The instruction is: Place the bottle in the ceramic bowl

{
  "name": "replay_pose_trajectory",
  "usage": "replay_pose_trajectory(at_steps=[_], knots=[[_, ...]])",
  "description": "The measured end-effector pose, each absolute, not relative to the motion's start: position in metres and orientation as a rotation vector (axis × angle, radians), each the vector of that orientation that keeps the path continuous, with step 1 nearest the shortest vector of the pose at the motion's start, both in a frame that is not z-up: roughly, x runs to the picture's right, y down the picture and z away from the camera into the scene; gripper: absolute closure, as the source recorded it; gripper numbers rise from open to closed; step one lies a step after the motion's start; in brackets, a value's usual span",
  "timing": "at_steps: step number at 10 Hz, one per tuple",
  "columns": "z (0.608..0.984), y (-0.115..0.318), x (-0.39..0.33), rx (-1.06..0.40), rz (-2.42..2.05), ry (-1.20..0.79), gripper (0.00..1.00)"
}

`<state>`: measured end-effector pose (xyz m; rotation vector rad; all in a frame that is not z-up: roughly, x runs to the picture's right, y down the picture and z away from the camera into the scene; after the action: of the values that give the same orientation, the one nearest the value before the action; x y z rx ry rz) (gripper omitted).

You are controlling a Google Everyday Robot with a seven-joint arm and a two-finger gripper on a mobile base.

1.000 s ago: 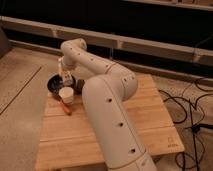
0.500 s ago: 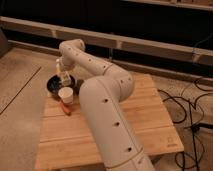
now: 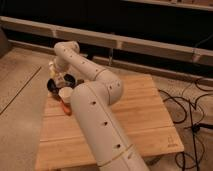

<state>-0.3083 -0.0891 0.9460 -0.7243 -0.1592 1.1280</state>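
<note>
The dark ceramic bowl (image 3: 54, 88) sits at the far left corner of the wooden table (image 3: 135, 115). My gripper (image 3: 58, 76) hangs at the end of the white arm, right over the bowl's far side. A small whitish shape at its tip, over the bowl, is part of the gripper (image 3: 61, 79). I cannot tell whether the bottle hangs from the gripper or rests in the bowl. The arm (image 3: 92, 100) hides part of the table behind it.
A small white cup (image 3: 65, 94) stands just in front of the bowl, touching or nearly touching it. An orange thing (image 3: 65, 108) lies on the table next to the cup. Black cables (image 3: 192, 107) lie on the floor to the right. A dark wall with a ledge runs behind.
My gripper has moved a little down and to the left, closer over the bowl. The cup and the bowl have not moved.
</note>
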Motion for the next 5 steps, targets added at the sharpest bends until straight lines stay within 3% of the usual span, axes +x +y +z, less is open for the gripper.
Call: replay_pose_trajectory(at_steps=[2, 5], knots=[[0.9461, -0.089, -0.3082, -0.724, 1.128, -0.159, 0.58], [0.9463, -0.089, -0.3078, -0.724, 1.128, -0.158, 0.25]])
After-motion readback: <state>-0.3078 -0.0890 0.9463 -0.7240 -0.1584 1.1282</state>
